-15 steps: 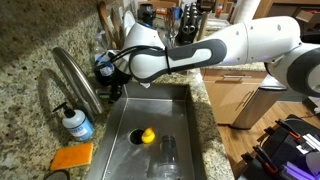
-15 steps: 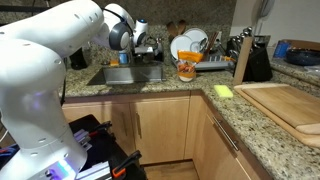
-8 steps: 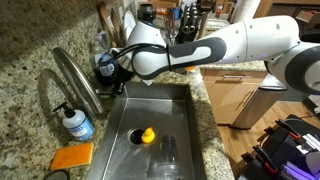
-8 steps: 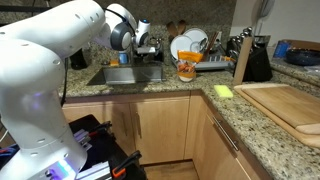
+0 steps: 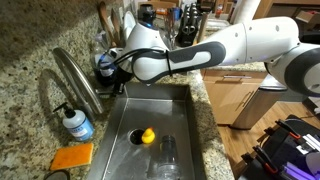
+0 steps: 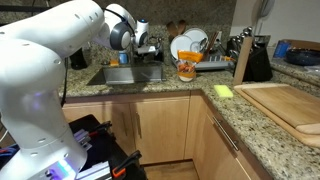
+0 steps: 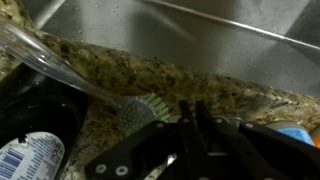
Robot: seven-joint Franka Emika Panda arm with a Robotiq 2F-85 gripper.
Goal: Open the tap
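The tap (image 5: 74,76) is a tall brushed-steel gooseneck that arches over the left side of the sink (image 5: 185,100). My gripper (image 5: 114,91) sits at the sink's back corner, just beyond the tap's base. In the wrist view the gripper (image 7: 193,105) is nearly shut, its two black fingers slightly apart above the granite with something silvery, likely held, between them. The tap shows only in part in the wrist view. In an exterior view the arm (image 6: 60,60) covers the tap.
A clear-handled dish brush (image 7: 140,106) lies just beside the fingertips. A pump bottle of blue liquid (image 5: 76,123) and an orange sponge (image 5: 72,157) sit by the tap. A yellow duck (image 5: 147,136) and a glass (image 5: 167,155) are in the sink. A dish rack (image 6: 217,61) stands behind it.
The jaws have nearly come together over the last second. The arm has stayed almost where it was at the sink's back corner.
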